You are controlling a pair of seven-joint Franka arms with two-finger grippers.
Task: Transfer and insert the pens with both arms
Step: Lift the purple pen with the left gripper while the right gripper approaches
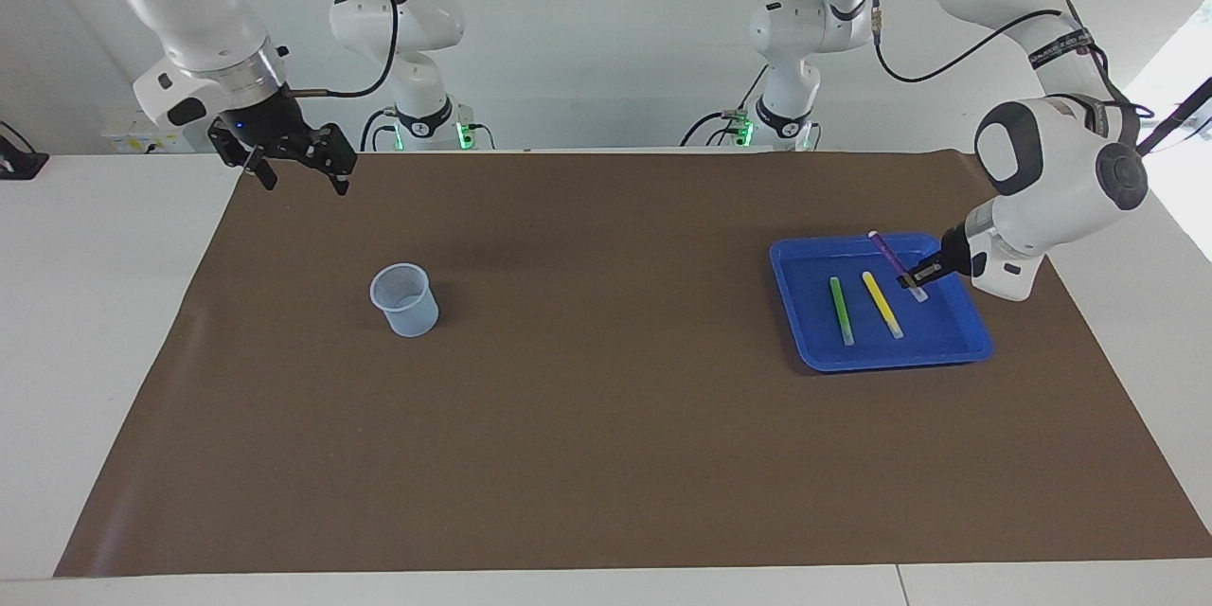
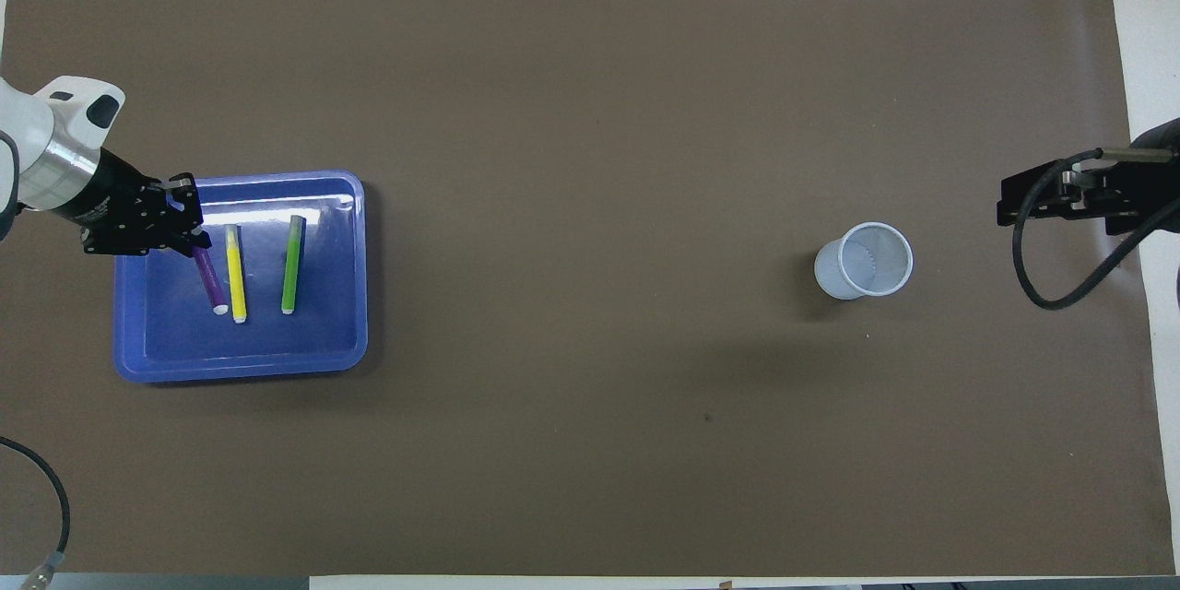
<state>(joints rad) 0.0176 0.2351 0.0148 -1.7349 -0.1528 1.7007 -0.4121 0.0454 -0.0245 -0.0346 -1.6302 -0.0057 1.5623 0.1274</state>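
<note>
- Three pens: purple pen point(image 1: 890, 258), yellow pen point(image 1: 882, 304), green pen point(image 1: 841, 310).
- One blue tray point(image 1: 885, 355).
- One clear cup point(image 1: 405, 300).
- One brown mat point(image 1: 606, 417).
- Two big arms, two smaller ones.

White table point(image 1: 95, 322) under a brown mat point(image 1: 606, 417)
On the mat: a blue tray point(image 1: 814, 355) and a pale cup point(image 1: 405, 301), well apart.

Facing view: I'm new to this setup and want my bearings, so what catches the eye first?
The left hand has lifted the purple pen at a slant, shut on it over the blue tray at the left arm's end of the table. The green pen and yellow pen lie flat in the tray. The right hand waits open near the pale cup.
</note>
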